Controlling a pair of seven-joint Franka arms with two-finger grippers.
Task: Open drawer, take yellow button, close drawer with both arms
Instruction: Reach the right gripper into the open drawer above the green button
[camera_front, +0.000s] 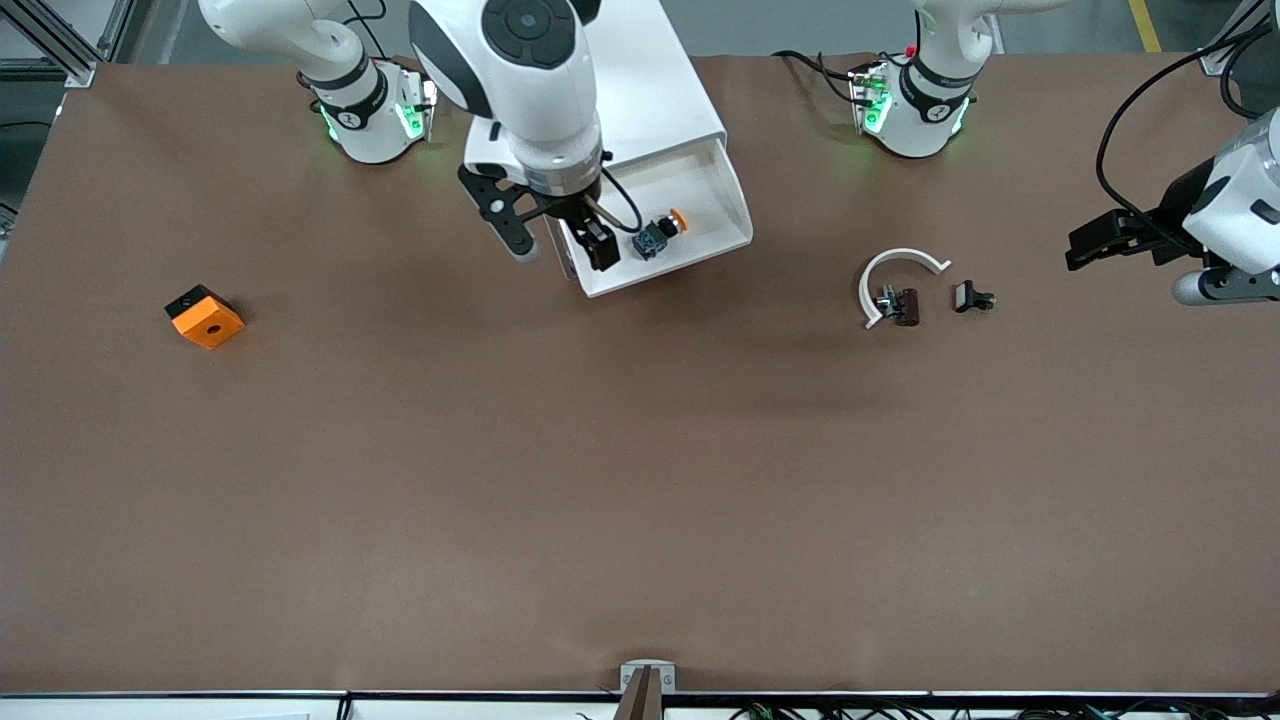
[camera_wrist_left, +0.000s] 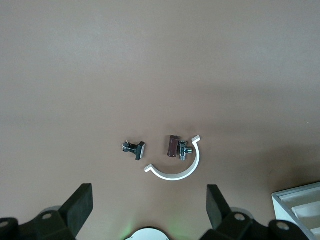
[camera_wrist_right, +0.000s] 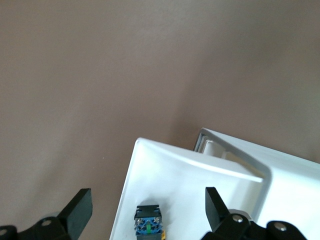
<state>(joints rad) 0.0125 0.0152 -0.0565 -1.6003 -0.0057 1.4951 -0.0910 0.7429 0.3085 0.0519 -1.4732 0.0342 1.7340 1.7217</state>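
orange block (camera_front: 206, 317) shows only in front view.

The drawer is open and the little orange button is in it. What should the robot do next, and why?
Probably lower the right gripper onto the button. The drawer is already pulled out, the button lies loose in it, and that gripper hangs open over the drawer's edge beside it. The left gripper waits open, off toward its own end of the table.
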